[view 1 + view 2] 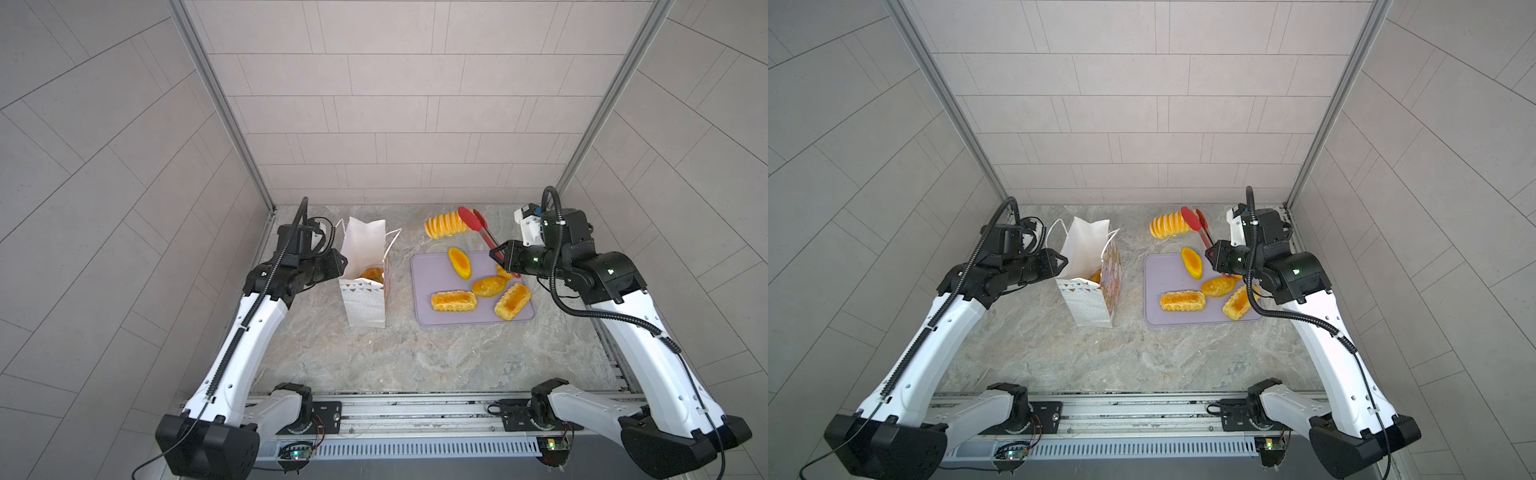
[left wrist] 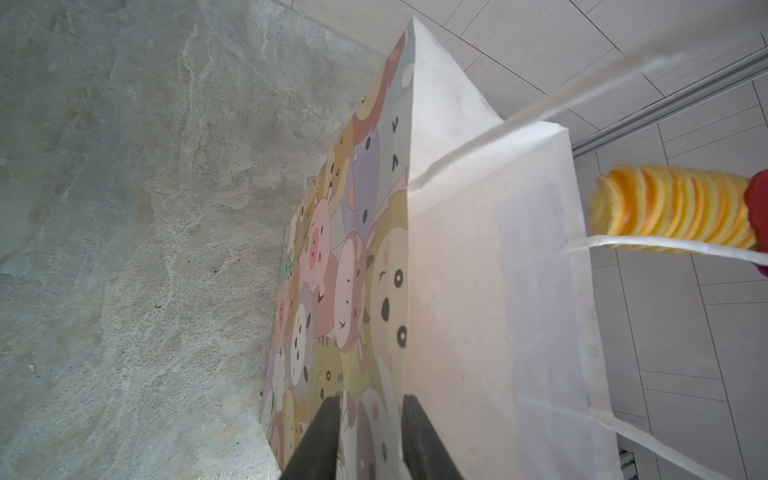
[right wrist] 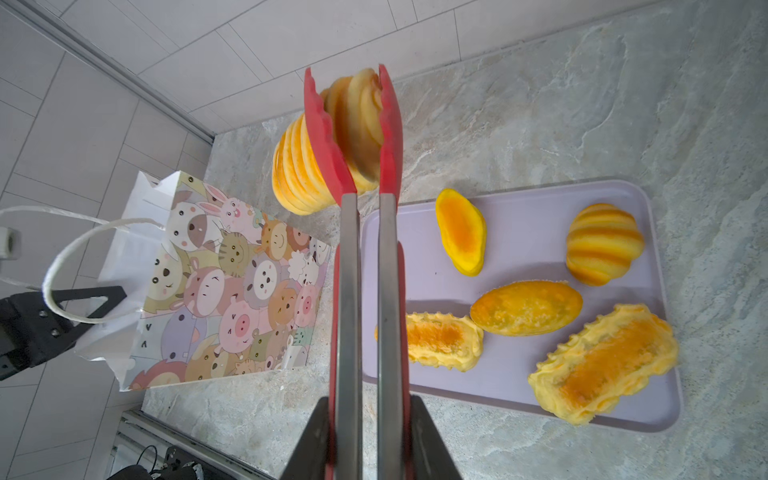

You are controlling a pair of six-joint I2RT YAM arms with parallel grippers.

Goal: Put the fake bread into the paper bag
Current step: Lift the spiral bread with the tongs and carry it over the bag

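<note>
1. My right jaws are clamped on the steel arms of red-tipped tongs point(image 3: 348, 291), squeezing them nearly together.
2. The tongs' red tips pinch a long ridged loaf point(image 3: 297, 170) near one end. In both top views it sits above the tray, close to the back wall. I cannot tell whether it clears the surface point(image 1: 415, 357).
3. My left jaws stand slightly apart, astride the rim of the paper bag point(image 1: 365, 305) at its printed wall. I cannot tell whether they press the paper.
4. The bag stands upright left of centre in both top views, mouth open, with one orange pastry point(image 1: 372, 273) inside.
5. Right of the bag and apart from it lies a lilac tray point(image 3: 523, 232) holding five pieces:
   - a small oval bun point(image 3: 461, 232)
   - a striped round bun point(image 3: 602, 245)
   - a larger oval bun point(image 3: 525, 307)
   - a frilled loaf point(image 3: 440, 340)
   - a bigger frilled loaf point(image 3: 602, 365)
</note>
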